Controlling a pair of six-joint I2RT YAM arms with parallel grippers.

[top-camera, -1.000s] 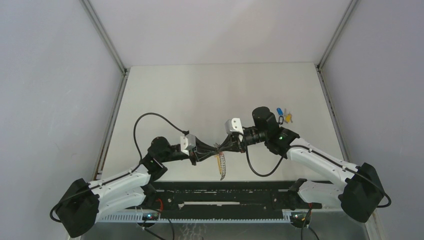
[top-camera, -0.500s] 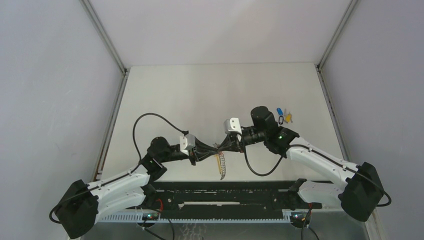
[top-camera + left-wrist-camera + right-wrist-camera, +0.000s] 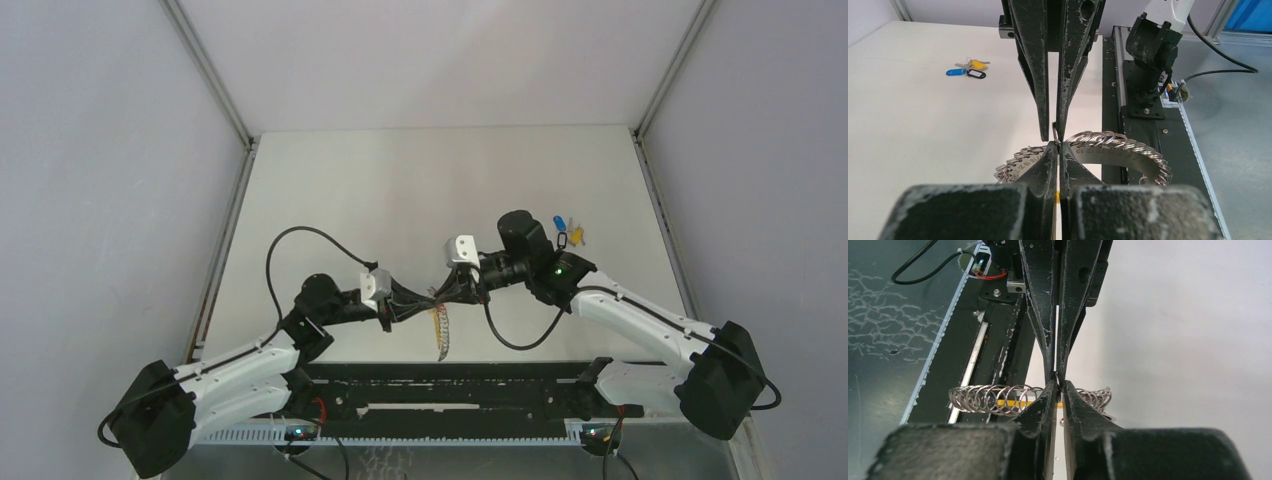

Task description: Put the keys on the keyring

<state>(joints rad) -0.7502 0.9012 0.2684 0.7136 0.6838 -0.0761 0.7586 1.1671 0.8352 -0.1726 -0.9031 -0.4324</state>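
My left hand (image 3: 1059, 146) is clamped on the keyring (image 3: 1120, 141). My right hand (image 3: 1058, 383) meets it tip-to-tip, grip unclear. Keys (image 3: 567, 235) lie on the bench (image 3: 400, 190) beyond my right arm, nearer it.

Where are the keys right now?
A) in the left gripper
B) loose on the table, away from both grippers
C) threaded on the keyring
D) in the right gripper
B: the keys lie on the table, while the left gripper and right gripper meet at the keyring.
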